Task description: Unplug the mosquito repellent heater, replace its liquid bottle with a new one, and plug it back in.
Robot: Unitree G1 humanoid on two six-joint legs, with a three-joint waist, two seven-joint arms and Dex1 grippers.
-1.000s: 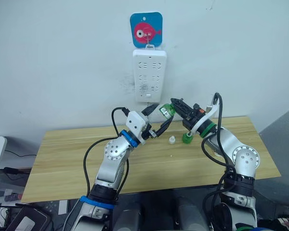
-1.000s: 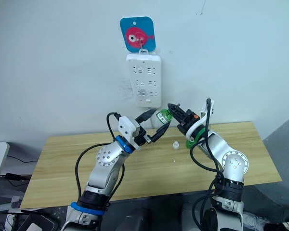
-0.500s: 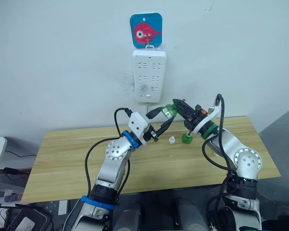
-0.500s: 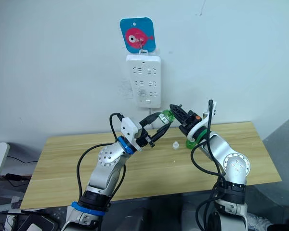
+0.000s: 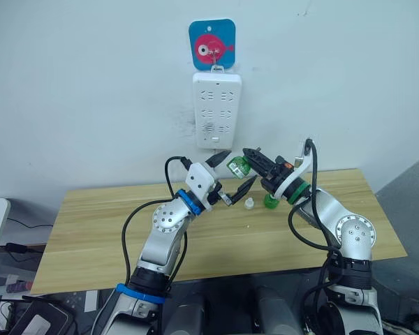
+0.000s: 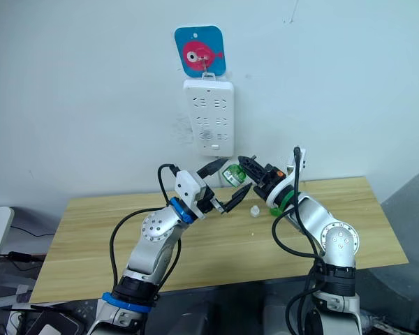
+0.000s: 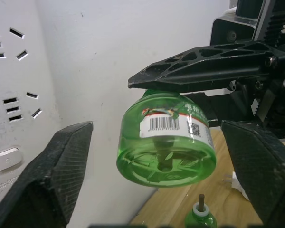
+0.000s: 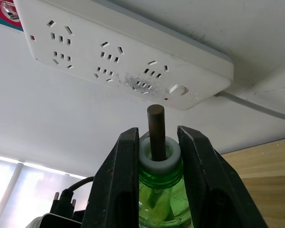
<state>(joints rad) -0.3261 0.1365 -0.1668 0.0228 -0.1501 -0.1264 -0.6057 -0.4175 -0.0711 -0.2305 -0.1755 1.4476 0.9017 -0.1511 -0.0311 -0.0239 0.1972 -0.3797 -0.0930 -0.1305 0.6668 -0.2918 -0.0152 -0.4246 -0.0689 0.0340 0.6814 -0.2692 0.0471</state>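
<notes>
I see the small transparent green plastic liquid bottle (image 7: 167,137) in the air just below the long white multi-socket power strip (image 5: 217,109) on the wall, above the far part of the light wooden table (image 5: 91,237). The right gripper (image 5: 249,154) has its two black fingers clamped on the bottle's neck, where a dark wick comes out of a white collar. The left gripper (image 5: 234,175) is just left of the bottle with its fingers wide apart, one on each side, not touching. On the table under them stand a second green bottle (image 5: 271,201) and a small white cap (image 5: 249,203).
</notes>
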